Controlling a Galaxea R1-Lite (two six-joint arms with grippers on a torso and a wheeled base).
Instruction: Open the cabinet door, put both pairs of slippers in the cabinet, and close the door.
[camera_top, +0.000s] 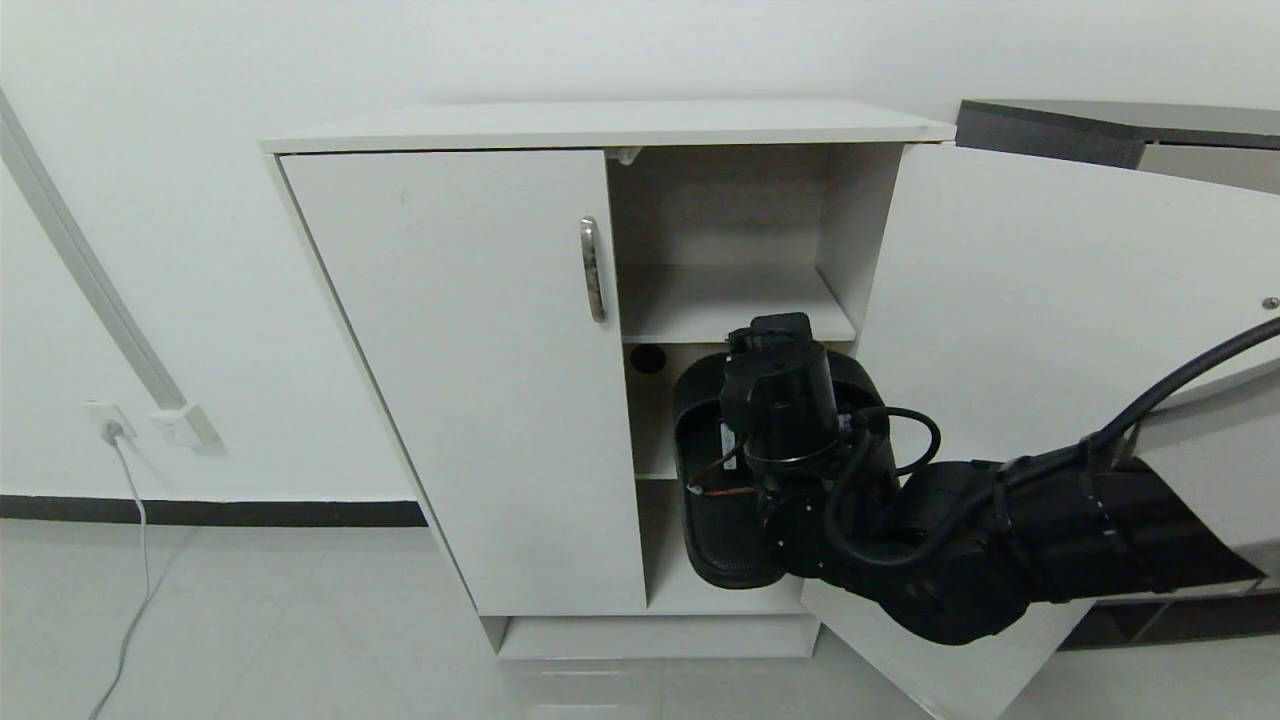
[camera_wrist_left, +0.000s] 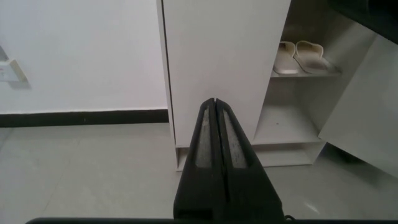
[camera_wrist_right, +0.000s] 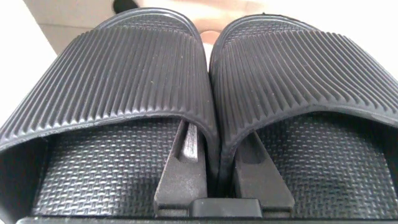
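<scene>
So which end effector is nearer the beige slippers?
Right. Gripping the black slippers, the right end effector is at the open cabinet, where the beige slippers sit; the left end effector is outside, back from the closed door.

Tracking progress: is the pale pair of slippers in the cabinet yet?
In. The pale slippers lie side by side on a cabinet shelf.

I see right gripper (camera_wrist_right: 214, 152) clamped on black slippers (camera_wrist_right: 93, 162), fingers (camera_wrist_right: 186, 155) one inside each footbed, adjoining inner walls pinched between. Ribbed straps (camera_wrist_right: 130, 74) side by side, touching. Pale surface (camera_wrist_right: 74, 12) beyond.
</scene>
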